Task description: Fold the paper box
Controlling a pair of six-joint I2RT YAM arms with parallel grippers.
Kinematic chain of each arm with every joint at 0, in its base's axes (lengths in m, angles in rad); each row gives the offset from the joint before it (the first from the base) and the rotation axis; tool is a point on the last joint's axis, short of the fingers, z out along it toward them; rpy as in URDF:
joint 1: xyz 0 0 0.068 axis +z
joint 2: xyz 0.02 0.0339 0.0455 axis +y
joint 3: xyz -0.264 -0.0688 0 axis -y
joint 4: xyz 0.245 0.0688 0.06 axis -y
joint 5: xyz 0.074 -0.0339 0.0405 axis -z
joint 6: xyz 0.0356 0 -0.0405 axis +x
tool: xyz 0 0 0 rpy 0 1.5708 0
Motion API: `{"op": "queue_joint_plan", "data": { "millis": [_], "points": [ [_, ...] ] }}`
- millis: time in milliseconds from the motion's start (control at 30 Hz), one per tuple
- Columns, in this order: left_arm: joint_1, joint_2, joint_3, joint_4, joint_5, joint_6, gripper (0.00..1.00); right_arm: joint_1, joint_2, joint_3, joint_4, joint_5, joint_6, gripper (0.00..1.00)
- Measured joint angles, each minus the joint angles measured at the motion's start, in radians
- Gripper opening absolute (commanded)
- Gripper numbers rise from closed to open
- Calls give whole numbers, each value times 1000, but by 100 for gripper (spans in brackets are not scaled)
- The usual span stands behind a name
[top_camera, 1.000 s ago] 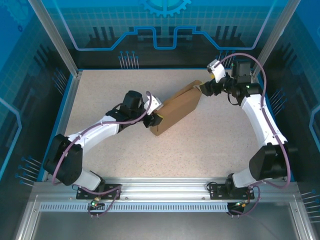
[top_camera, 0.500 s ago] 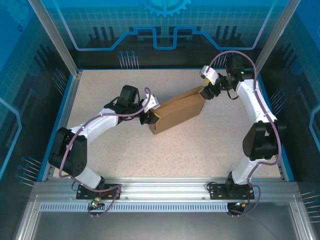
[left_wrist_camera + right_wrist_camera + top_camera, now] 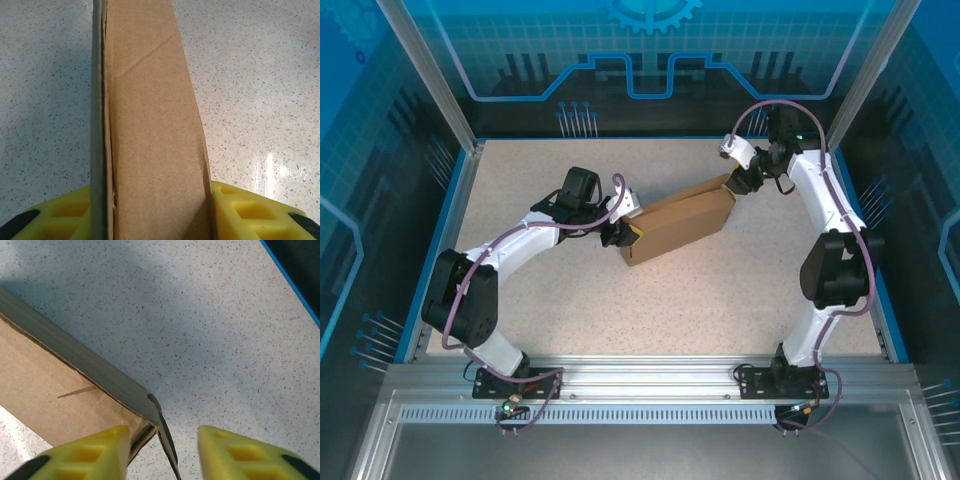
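Observation:
The paper box (image 3: 682, 223) is a shallow brown cardboard box standing on its edge in the middle of the table, slanting from lower left to upper right. My left gripper (image 3: 627, 233) is shut on its left end, and the yellow fingers (image 3: 246, 210) press both faces of the box (image 3: 150, 125). My right gripper (image 3: 736, 184) is at the box's upper right corner and is open. A loose dark flap (image 3: 169, 442) at the box corner (image 3: 75, 395) stands between the right gripper's fingers (image 3: 240, 450), and the right finger is apart from it.
The speckled table (image 3: 740, 290) is bounded by a blue rim (image 3: 865, 230) close behind the right arm and by a metal rail (image 3: 640, 375) at the near edge. Open tabletop lies in front of the box.
My right gripper has moved in over the box's upper right corner and its jaws have narrowed. The box has swung to a flatter slant, with the left gripper still holding its end.

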Motion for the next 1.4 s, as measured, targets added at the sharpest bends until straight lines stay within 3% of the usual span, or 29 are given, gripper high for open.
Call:
{"op": "queue_joint_plan", "data": {
  "millis": [200,433,967,1400],
  "points": [
    [1,4,0,1,1,0,35,0,6,6,-7,-1,18,16],
    [2,5,0,2,-1,-3,35,9,6,6,-10,2,113,6],
    [3,5,0,10,-9,-4,36,58,-47,-42,9,132,520,7],
    [3,6,0,15,-9,-5,38,66,-158,-235,185,165,604,7]
  ]
}}
